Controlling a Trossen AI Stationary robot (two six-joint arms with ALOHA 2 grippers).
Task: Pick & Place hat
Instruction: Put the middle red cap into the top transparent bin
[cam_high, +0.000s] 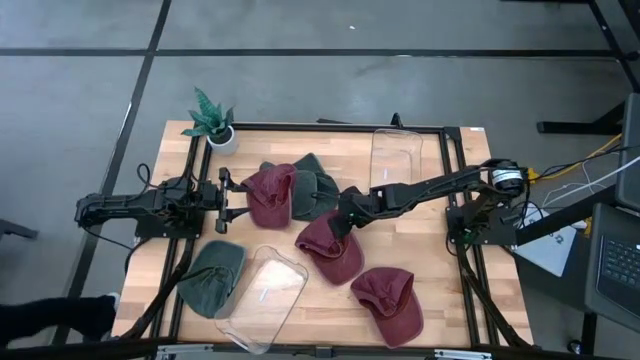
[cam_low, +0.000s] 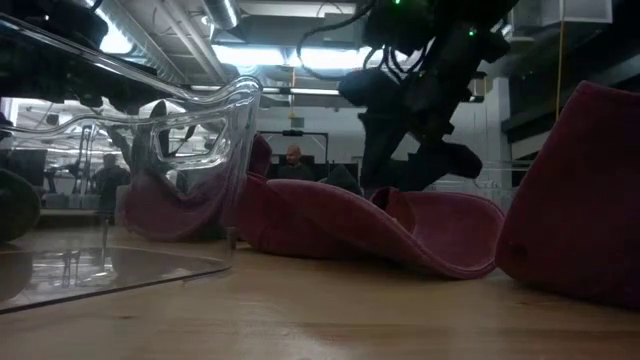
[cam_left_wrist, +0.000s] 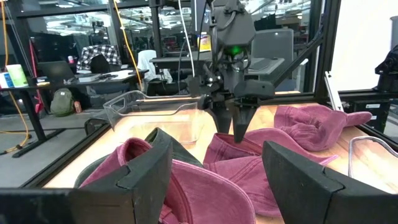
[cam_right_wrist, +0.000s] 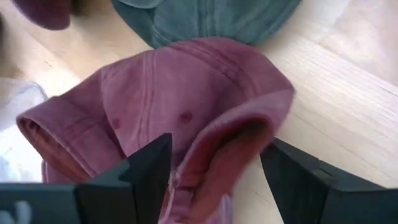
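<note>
Several hats lie on the wooden table. One maroon hat lies in the middle, and my right gripper stands open just over its far end, slanting down. In the right wrist view its fingers stand on either side of this hat's raised, curled edge. My left gripper waits open and level at the table's left. Close in front of it lies another maroon hat, which leans against a green hat. My right gripper comes at the middle hat's curled edge slanting from above and from the table's right. The edge shows between its open fingers. I cannot tell whether the fingertips touch the cloth.
A clear plastic bin stands at the far right and another clear bin at the near left. A third maroon hat and a second green hat lie near the front edge. A potted plant stands at the far left corner.
</note>
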